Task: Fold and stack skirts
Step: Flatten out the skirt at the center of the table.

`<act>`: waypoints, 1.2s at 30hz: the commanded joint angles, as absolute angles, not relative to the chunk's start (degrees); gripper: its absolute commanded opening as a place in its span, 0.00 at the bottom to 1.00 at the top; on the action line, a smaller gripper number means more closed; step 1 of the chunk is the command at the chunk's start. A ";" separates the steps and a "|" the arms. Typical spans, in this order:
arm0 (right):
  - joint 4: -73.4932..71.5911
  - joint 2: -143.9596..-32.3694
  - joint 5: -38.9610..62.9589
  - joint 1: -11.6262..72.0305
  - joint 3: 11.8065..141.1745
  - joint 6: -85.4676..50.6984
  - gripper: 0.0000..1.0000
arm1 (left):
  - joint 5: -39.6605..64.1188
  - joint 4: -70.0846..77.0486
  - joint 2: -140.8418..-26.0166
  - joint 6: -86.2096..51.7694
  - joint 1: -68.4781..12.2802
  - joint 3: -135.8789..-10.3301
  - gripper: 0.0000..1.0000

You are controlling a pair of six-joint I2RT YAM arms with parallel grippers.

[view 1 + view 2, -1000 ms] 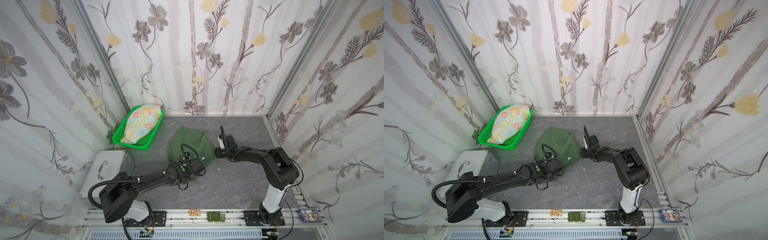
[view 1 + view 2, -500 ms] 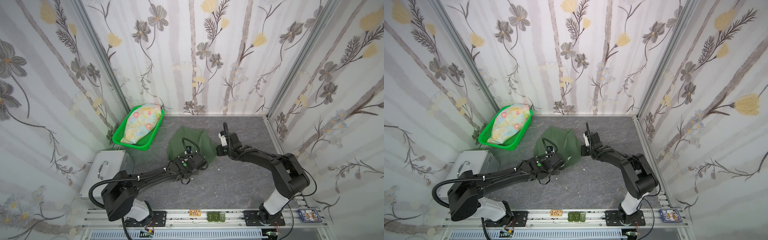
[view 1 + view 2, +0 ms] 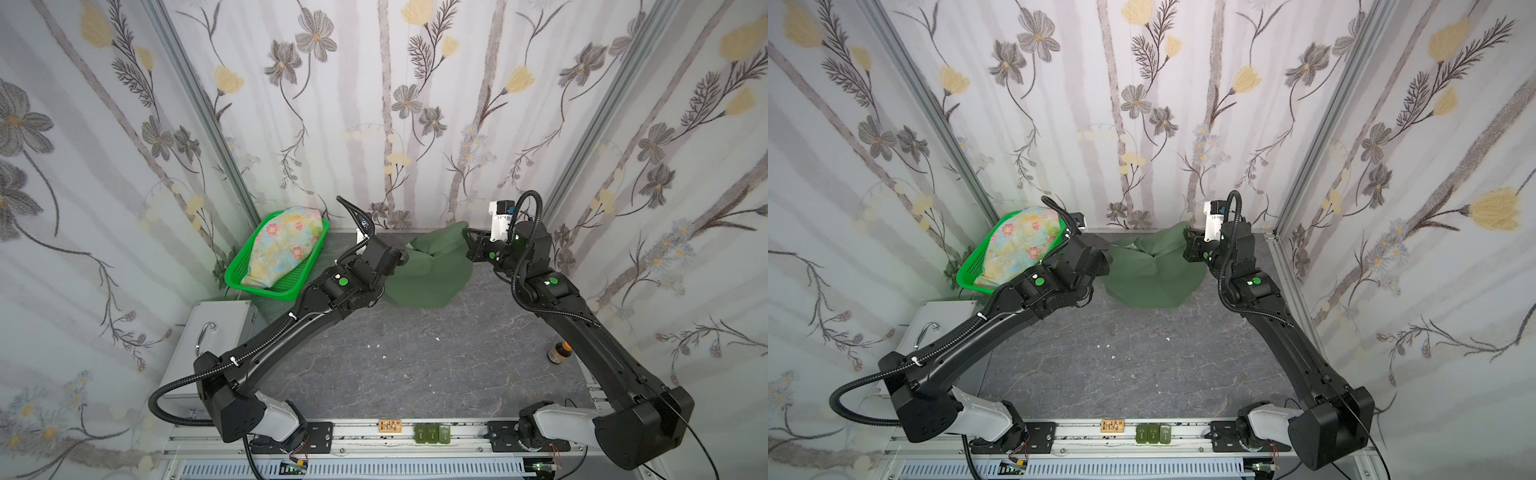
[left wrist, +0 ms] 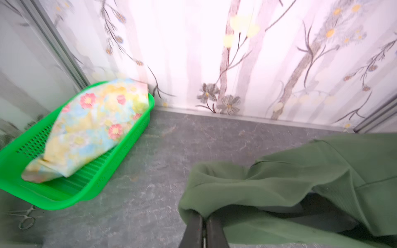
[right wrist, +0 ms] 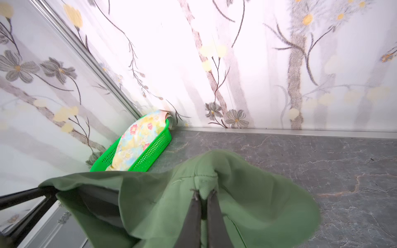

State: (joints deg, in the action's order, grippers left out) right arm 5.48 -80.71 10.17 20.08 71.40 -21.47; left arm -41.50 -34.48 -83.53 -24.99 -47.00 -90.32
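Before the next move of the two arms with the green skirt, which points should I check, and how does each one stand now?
1. Grip of left hand on green skirt: ok, shut on an edge.
2. Grip of right hand: ok, shut on another edge.
3. Cloth stretched flat between them: not ok, it sags bunched.
4. Lower end lifted off the table: cannot tell.
5. The floral skirt kept apart in the basket: ok.

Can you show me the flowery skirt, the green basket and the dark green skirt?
flowery skirt (image 3: pixel 286 245), in a top view, middle of the cloth
green basket (image 4: pixel 103 178), left wrist view, its side wall
dark green skirt (image 3: pixel 1150 274), in a top view, middle of the cloth
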 commanded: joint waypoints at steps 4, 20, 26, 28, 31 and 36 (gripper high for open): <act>6.62 -76.12 10.05 19.36 72.86 -22.75 0.00 | -48.47 -34.66 -81.47 -18.32 -46.21 -94.66 0.00; 3.87 -90.07 17.04 11.17 83.35 -23.77 0.00 | -46.00 -34.20 -93.58 -10.36 -37.05 -108.12 0.00; 3.78 -89.12 17.19 10.68 84.63 -22.40 0.00 | -46.24 -33.99 -96.86 -9.37 -36.30 -112.95 0.00; 3.48 -86.43 17.28 10.72 80.68 -22.49 0.00 | -44.61 -33.98 -94.69 -11.24 -36.53 -109.46 0.00; 1.56 -80.36 16.70 11.08 69.80 -23.50 0.00 | -42.15 -33.98 -89.17 -16.08 -37.50 -98.54 0.00; -1.81 -70.17 14.83 13.59 47.79 -27.56 0.00 | -39.61 -33.83 -78.83 -27.90 -40.58 -75.82 0.00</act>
